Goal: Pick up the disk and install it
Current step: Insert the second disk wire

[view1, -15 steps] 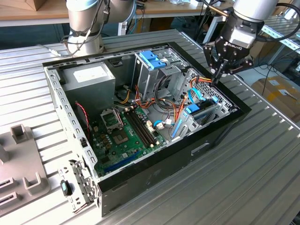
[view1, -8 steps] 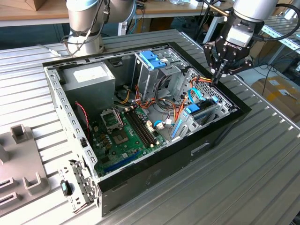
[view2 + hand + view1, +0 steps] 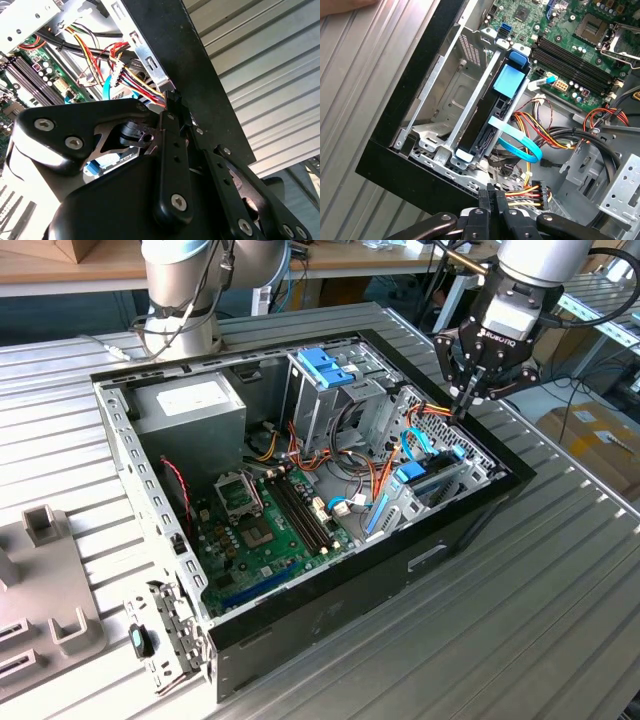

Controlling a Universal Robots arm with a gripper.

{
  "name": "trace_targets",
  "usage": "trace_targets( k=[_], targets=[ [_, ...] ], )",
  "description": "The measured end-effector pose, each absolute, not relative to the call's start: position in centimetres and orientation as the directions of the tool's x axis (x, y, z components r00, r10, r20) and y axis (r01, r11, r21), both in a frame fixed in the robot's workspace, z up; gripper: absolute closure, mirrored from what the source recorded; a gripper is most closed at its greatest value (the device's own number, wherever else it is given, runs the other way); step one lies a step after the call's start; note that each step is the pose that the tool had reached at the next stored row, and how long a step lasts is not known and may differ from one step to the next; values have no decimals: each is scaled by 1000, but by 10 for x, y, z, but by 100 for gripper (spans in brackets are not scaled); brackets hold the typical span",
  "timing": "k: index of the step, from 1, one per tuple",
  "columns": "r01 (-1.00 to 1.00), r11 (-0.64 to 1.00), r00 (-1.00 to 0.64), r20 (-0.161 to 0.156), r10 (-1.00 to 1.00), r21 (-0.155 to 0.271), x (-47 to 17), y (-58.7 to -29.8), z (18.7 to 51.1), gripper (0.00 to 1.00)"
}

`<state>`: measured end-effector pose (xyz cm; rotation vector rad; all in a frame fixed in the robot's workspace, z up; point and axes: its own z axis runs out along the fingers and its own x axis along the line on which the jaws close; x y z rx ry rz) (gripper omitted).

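The disk (image 3: 479, 124) stands on edge in the metal drive bay at the case's front corner, dark with light-blue carrier rails and a blue tab on top. In the exterior view the disk (image 3: 428, 478) sits low at the case's right end. My gripper (image 3: 464, 403) hangs just above the case's right wall, beside the bay. Its fingers are pressed together in both wrist views, pinching the black end plug of a red, yellow and orange power cable (image 3: 522, 193). The gripper (image 3: 492, 196) is a short way from the disk, not touching it. The plug shows at the fingertips (image 3: 173, 100).
The open computer case (image 3: 330, 620) lies on a ribbed metal table. Inside are a motherboard (image 3: 265, 530), a grey power supply (image 3: 190, 410), a drive cage with a blue latch (image 3: 325, 368) and a light-blue data cable (image 3: 520, 145). Loose brackets (image 3: 165, 640) lie at the exterior view's left.
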<state>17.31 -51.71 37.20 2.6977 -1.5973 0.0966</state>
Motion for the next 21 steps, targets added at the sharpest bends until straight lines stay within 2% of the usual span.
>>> trace_targets(
  k=[8,21],
  targets=[
    [-889,-458,456,55,-888,-27,173,-517,372,84],
    [-976,-214,212,56,-976,-27,173,-517,371,84]
  ],
)
